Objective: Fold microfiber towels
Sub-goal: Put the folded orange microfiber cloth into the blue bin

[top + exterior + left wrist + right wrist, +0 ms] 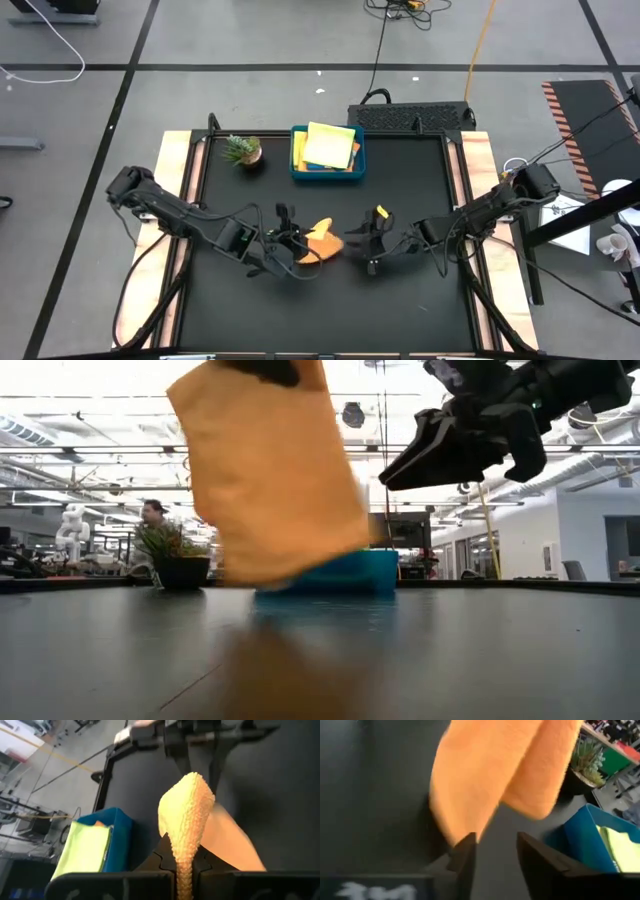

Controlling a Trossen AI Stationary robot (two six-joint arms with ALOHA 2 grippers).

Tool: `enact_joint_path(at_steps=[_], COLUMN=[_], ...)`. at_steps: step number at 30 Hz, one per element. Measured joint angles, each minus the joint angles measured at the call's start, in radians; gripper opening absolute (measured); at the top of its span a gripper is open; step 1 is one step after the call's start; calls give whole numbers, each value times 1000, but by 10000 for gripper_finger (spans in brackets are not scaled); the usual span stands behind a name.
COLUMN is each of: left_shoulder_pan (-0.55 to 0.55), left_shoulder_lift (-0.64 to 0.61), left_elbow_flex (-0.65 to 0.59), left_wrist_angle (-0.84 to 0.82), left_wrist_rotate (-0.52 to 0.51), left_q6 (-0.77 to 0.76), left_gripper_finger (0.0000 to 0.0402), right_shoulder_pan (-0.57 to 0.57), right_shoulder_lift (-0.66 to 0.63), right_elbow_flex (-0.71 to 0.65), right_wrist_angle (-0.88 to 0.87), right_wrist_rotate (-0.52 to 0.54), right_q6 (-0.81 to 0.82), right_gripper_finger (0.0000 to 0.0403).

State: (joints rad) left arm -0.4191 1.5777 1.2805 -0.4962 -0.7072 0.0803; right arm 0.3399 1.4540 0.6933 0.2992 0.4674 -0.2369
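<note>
Towel folding is underway at the middle of the table [420,300], and we see the left gripper [186,870] clamped tight on a corner of the orange towel [270,470], holding it up so the cloth hangs free, its lower edge low over the dark tabletop; we judge that the lift lets the cloth drape straight before a fold. Our right gripper [495,850] sits just beside the hanging cloth with its fingers parted and nothing between them, likely lined up to catch a loose edge. Farther back, the blue tray [297,170] holds the other towels stacked, yellow one [330,145] on top, kept out of the working space, and the small potted plant [243,151] stands beside it. We can read no brand, label or writing on the towels, tray or arms
</note>
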Motion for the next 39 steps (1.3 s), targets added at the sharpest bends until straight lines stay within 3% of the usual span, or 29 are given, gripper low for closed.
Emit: enact_joint_path(at_steps=[6, 10, 12, 18, 25, 31, 35, 39], left_shoulder_pan=[9, 22, 28, 45, 55, 74, 78, 79], left_shoulder_lift=[-32, -42, -41, -40, -40, -40, -40, -40], left_elbow_flex=[0, 1, 0, 0, 0, 0, 0, 0], left_wrist_angle=[24, 42, 37, 53, 82, 76, 80, 80], left_wrist_rotate=[66, 113, 129, 190, 194, 194, 191, 168], left_q6=[40, 46, 46, 46, 77, 75, 80, 78], left_gripper_finger=[2, 2, 2, 2, 2, 2, 2, 2], right_shoulder_pan=[-1, -30, -52, -121, -151, -151, -151, -151], right_shoulder_lift=[5, 5, 5, 8, 77, 100, 101, 101], right_elbow_flex=[0, 0, 0, 0, 0, 0, 0, 0], right_wrist_angle=[73, 205, 245, 254, 268, 239, 230, 240], right_wrist_rotate=[-3, -121, -181, -212, -368, -371, -367, -366], right_q6=[26, 59, 83, 109, 152, 173, 156, 115], right_gripper_finger=[220, 271, 288, 301, 280, 242, 177, 68])
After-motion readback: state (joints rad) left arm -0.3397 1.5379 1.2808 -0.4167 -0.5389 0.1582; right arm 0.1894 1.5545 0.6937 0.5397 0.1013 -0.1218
